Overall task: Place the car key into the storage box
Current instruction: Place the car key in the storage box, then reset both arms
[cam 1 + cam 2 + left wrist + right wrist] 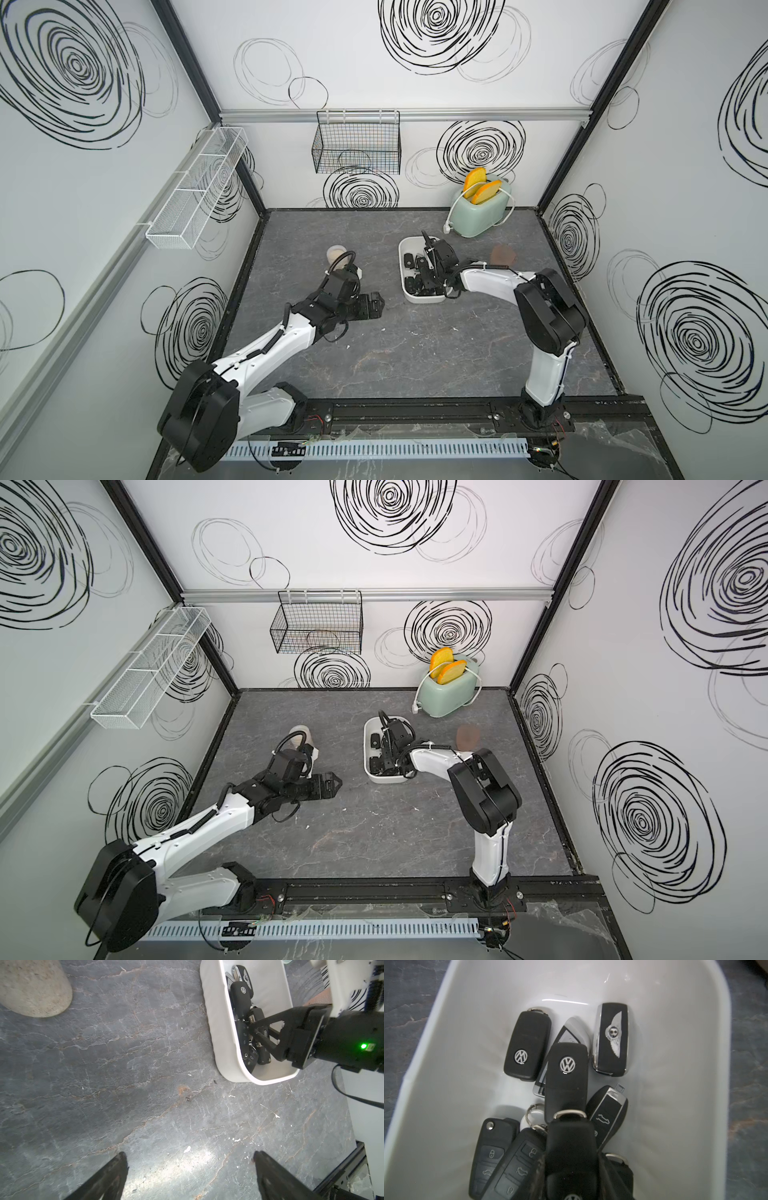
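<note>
Black matte plastic forms the shell of the car key (571, 1153). It sits between the fingers of the right gripper (254, 1029), low inside the white storage box (467, 1022), above the fobs lying on the box floor. The wrist view is too close to show whether the jaws clamp the shell or have let go, so that state cannot be told. The left gripper (190, 1155) hangs empty with its jaws wide apart above the grey stone-pattern tabletop (104, 1064), apart from the box.

Handling, as judged: the key is light, rigid and smooth, so it may slip or pivot in a narrow pinch. Take hold across the two long side edges at mid-body, not on the chrome loop at its end.

Markings:
- A VW roundel shows in part on the held key.
- Full roundels mark one Volkswagen fob (527, 1047) and a second Volkswagen fob (566, 1076).
- A winged "B" badge marks the Bentley fob (611, 1038).
- The flip keys (492, 1153) carry padlock and boot icons.
- The chrome-trimmed smart key (607, 1113) carries a car outline.
- No words are legible.
</note>
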You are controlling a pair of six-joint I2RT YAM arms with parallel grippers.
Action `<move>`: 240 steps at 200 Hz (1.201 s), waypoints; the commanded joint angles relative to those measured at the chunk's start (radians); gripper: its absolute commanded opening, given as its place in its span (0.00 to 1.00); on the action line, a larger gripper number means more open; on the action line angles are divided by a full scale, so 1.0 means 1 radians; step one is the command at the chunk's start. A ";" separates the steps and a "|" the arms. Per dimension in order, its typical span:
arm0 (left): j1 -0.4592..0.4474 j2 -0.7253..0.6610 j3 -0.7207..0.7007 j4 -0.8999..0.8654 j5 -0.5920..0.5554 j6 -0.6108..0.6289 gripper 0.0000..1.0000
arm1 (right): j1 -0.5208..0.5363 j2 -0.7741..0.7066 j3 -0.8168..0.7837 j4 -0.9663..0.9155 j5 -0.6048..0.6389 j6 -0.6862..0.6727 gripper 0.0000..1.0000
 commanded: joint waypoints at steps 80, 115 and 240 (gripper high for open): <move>0.260 -0.099 0.040 -0.088 -0.001 0.127 0.98 | -0.057 -0.245 -0.076 0.054 0.062 -0.069 0.84; 0.473 -0.157 0.011 -0.056 0.002 0.213 0.98 | -0.194 -0.434 -0.303 0.243 0.094 -0.125 0.87; 0.522 -0.108 -0.325 0.721 -0.309 0.432 0.98 | -0.568 -0.476 -0.954 1.317 0.054 -0.292 0.87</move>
